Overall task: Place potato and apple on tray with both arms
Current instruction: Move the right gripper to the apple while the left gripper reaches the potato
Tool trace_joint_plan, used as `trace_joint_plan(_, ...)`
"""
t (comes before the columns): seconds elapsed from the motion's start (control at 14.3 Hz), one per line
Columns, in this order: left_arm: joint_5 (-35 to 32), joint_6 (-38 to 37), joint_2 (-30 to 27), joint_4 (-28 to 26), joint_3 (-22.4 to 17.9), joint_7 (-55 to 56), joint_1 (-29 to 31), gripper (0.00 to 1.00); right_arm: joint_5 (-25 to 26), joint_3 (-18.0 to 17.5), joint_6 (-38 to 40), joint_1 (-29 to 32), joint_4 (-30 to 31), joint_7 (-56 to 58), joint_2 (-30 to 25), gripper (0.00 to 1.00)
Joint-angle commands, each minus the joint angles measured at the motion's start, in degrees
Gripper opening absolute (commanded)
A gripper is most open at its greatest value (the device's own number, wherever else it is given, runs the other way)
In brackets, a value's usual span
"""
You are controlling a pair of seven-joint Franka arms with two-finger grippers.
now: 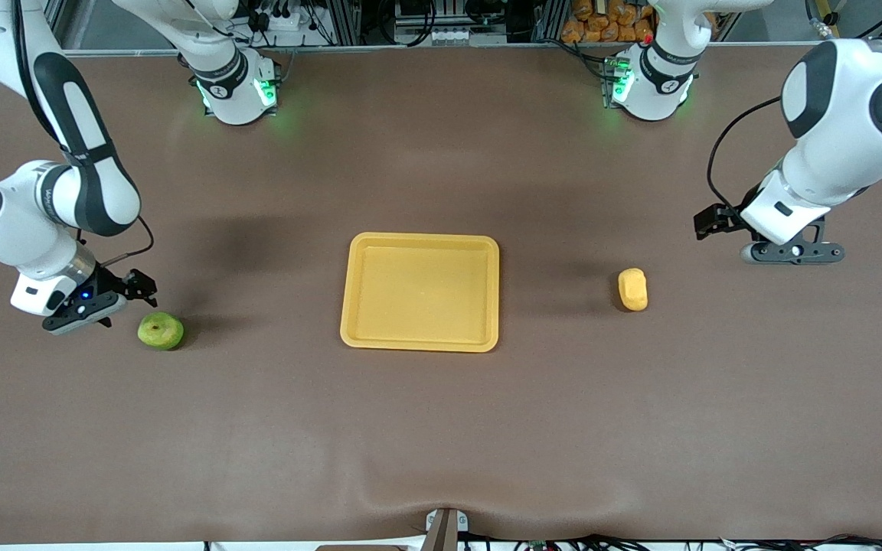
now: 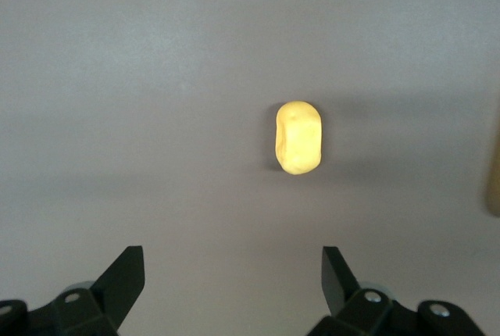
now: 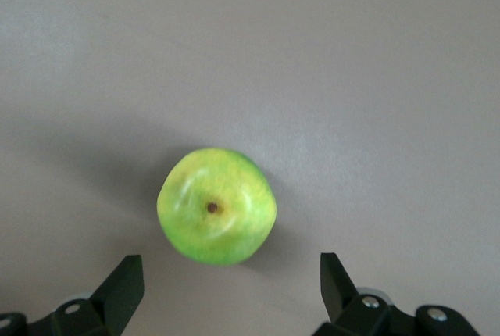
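The yellow tray (image 1: pixel 419 239) lies empty at the table's middle. The yellow-orange potato (image 1: pixel 632 289) rests on the table toward the left arm's end of the tray. My left gripper (image 1: pixel 793 252) hovers over the table still closer to that end, apart from the potato (image 2: pixel 298 137); its fingers (image 2: pixel 125 273) are open and hold nothing. The green apple (image 1: pixel 160 330) sits stem dimple up toward the right arm's end. My right gripper (image 1: pixel 80 314) hangs just beside the apple (image 3: pixel 216 206), open and empty, with the fruit just ahead of its fingertips (image 3: pixel 125 281).
The brown table mat (image 1: pixel 441 428) spreads wide around the tray. The tray's edge (image 2: pixel 494 187) shows at the rim of the left wrist view. Cables and orange items (image 1: pixel 609 21) lie past the table edge by the arm bases.
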State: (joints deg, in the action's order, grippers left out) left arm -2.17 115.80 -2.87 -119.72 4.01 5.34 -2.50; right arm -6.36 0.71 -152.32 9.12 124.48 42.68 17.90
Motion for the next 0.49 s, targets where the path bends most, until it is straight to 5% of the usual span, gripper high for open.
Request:
trace_joint_plan(0.0,1.1,5.9,0.0,-3.9,0.1,1.3,-0.2,1.00,-0.2,0.0,-5.2,-0.9,0.7,0.6,2.2,1.00)
trace_joint_plan(0.42,0.9,11.5,4.9,-3.9,2.9,9.1,-0.2,1.00,-0.2,0.0,-7.9,-1.4,0.7,1.0,4.8,1.00)
